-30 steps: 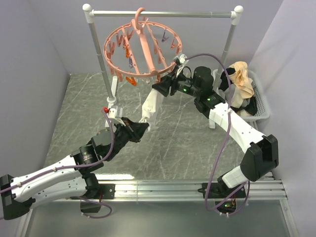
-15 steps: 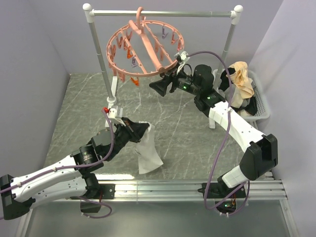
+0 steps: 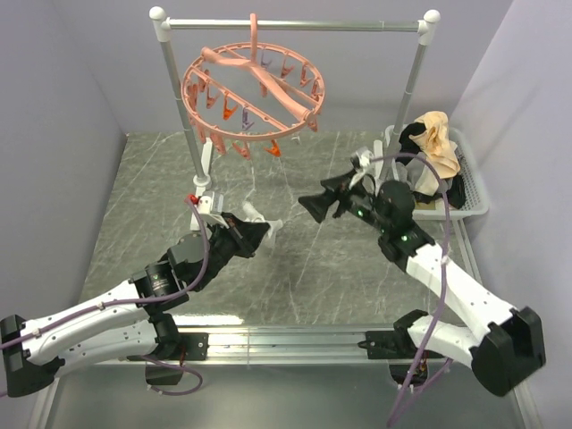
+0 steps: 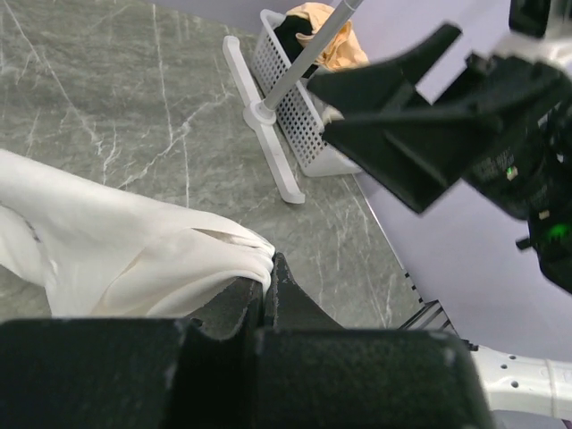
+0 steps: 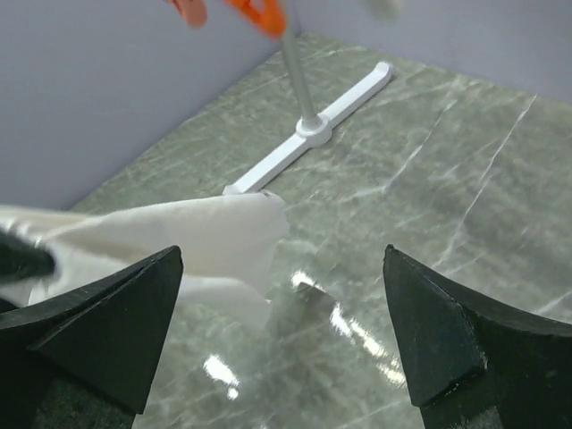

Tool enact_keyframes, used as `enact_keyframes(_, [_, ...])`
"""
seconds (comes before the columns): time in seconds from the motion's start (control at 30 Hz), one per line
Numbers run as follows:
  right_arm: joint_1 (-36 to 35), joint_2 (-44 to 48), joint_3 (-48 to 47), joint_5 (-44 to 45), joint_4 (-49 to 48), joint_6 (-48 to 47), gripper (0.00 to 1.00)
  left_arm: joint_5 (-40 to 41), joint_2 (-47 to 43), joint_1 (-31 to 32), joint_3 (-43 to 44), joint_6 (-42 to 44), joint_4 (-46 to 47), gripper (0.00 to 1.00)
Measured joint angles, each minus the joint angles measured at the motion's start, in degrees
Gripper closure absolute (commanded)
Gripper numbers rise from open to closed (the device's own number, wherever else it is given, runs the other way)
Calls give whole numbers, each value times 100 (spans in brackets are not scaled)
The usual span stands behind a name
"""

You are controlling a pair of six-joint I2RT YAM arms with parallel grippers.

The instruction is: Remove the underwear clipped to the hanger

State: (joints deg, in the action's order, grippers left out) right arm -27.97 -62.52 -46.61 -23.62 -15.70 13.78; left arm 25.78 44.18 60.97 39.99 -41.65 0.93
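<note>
The salmon-pink round hanger hangs by its hook from the rail, and no fabric shows in its dangling clips. A cream-white piece of underwear is off the hanger, pinched at one edge in my left gripper, which is shut on it well above the table. In the left wrist view the underwear bunches out leftward from the shut gripper. My right gripper hovers open below and to the right of the hanger, holding nothing. Its wrist view shows the underwear beyond the spread gripper.
A silver rail with white caps stands on two posts with white feet. At the right edge a white perforated basket holds cream and black garments. Purple walls close in on both sides.
The underwear came free of the hanger, dropped, and now bunches at the left gripper. The right gripper opened wide and moved down and away from the hanger, which swung back left.
</note>
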Motion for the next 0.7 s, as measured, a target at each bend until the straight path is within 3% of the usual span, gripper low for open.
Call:
enact_keyframes(0.1, [-122,450,719,63,-249,166,0,-2,85,0,33,2,-66,100])
enact_keyframes(0.37, [-1246,772,2017,153,-619,184,0,-17,293,0,435,44,-271,100])
enact_keyframes(0.57, [-1965,905,2199,282,-1032,210,0,-188,498,0,592,31,-212,100])
enact_keyframes(0.7, [-2455,741,2159,964,-1335,203,0,-398,715,2,688,-7,-190,100])
